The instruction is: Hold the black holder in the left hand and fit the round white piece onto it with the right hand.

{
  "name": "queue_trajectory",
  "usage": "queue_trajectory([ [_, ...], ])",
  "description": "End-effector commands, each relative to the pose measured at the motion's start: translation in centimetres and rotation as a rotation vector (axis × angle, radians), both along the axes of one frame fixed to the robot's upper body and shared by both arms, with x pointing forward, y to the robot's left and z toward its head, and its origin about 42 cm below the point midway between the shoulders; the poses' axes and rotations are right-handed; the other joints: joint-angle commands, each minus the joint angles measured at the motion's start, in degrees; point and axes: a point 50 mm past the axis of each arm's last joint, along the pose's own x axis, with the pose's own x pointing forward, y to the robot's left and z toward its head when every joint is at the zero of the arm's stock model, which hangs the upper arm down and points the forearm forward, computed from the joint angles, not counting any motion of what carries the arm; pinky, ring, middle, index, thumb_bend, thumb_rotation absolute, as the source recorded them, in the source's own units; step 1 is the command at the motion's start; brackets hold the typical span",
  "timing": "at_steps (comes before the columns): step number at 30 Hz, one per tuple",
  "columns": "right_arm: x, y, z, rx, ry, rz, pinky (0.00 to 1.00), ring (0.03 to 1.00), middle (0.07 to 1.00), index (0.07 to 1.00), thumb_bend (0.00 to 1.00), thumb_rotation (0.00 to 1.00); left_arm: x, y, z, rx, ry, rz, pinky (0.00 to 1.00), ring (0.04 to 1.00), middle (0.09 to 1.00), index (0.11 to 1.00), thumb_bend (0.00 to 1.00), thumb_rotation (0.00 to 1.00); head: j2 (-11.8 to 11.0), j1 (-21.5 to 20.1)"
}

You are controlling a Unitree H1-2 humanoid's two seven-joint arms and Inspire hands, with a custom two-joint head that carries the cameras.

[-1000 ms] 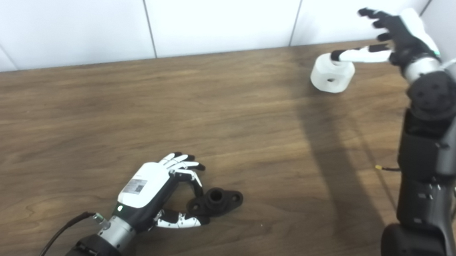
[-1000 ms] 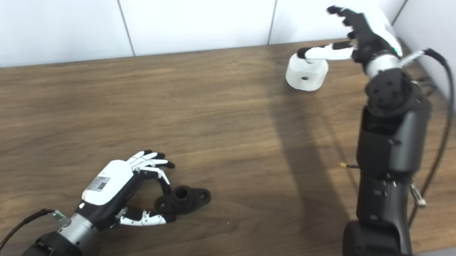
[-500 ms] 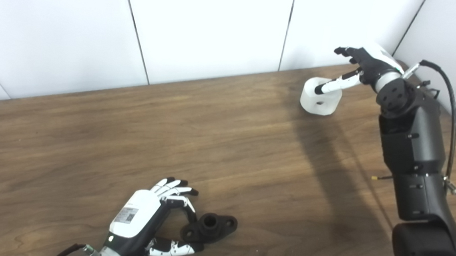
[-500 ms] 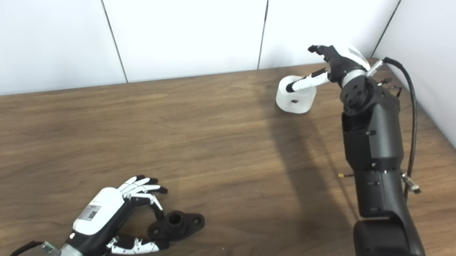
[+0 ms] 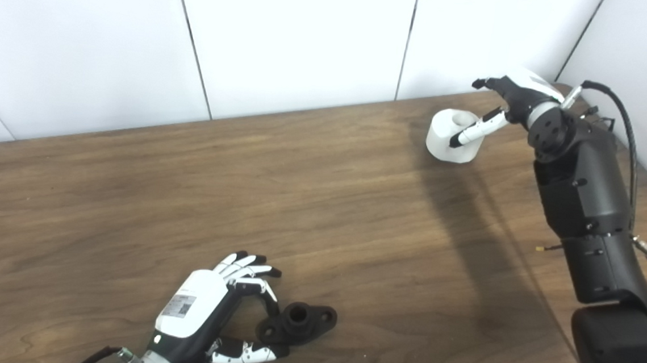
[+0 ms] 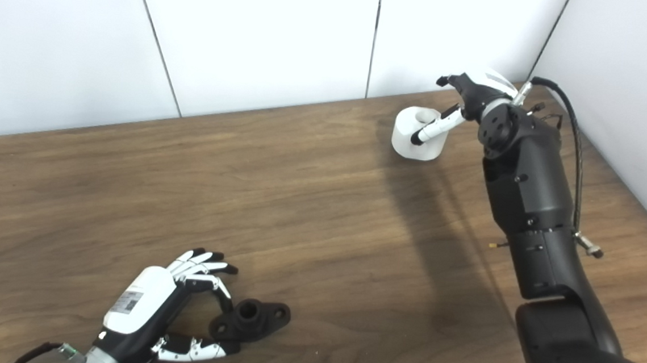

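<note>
The right hand (image 5: pixel 514 98) reaches to the far right corner of the table (image 5: pixel 322 193), its thumb laid across the near side of the round white piece (image 5: pixel 453 135) and its fingers held out open above and beyond it; whether it truly grips is not clear. A loose pinch on that smooth round body could let it roll or tip away toward the wall. The right arm is stretched almost straight, wrist bent down. At the near left, the left hand (image 5: pixel 206 315) lies low on the table, fingers and thumb cupped around the end of the black holder (image 5: pixel 299 322), touching but not lifting it; the holder could slide away.
</note>
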Motion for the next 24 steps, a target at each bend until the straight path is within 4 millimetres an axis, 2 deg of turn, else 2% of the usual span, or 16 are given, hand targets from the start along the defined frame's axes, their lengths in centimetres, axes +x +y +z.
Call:
queue_trajectory([
  [1, 0.6, -0.6, 3.3, -0.039, -0.076, -0.007, 1.00, 0.987, 0.942, 0.884, 0.93, 0.31, -1.0, 1.8, -2.9, 0.129, 0.135, 0.029, 0.94, 0.897, 0.804, 0.487, 0.52, 0.06, 0.10, 0.02],
  [11, 1.3, -0.4, 2.5, -0.056, -0.057, 0.000, 1.00, 0.976, 0.932, 0.851, 0.93, 0.29, -1.2, 1.7, -2.9, 0.134, 0.140, 0.028, 0.95, 0.902, 0.809, 0.487, 0.52, 0.06, 0.24, 0.16],
  [24, 2.1, 0.1, 2.3, -0.089, -0.061, 0.012, 0.99, 0.958, 0.909, 0.759, 0.88, 0.28, -1.2, 1.7, -2.9, 0.131, 0.142, 0.027, 0.95, 0.900, 0.809, 0.487, 0.52, 0.06, 0.30, 0.26],
])
